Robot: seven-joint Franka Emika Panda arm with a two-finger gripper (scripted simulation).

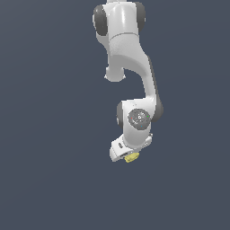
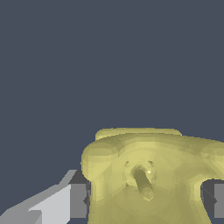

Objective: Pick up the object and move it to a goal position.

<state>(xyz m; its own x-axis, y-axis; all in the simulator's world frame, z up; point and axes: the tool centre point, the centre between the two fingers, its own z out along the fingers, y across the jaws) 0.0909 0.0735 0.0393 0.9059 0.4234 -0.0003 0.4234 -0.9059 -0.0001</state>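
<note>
Fingers (image 2: 78, 200) clamp the pale-yellow object (image 2: 148, 175) between them from both sides.

The exterior view stands well back and looks at the lower part of the Panda arm (image 1: 130, 76), which enters at the top centre of the frame and reaches down to just below the middle. Around it lies only flat dark grey-blue ground with no edge or horizon.

The wrist view sits very near, looking out along the claw (image 2: 148, 201). Its fingers (image 2: 78, 200) show low in the frame, and the pale-yellow object (image 2: 148, 175) fills the lower right.

Both views share the claw (image 1: 125, 155) and the object (image 1: 131, 157), tiny in the exterior view.
</note>
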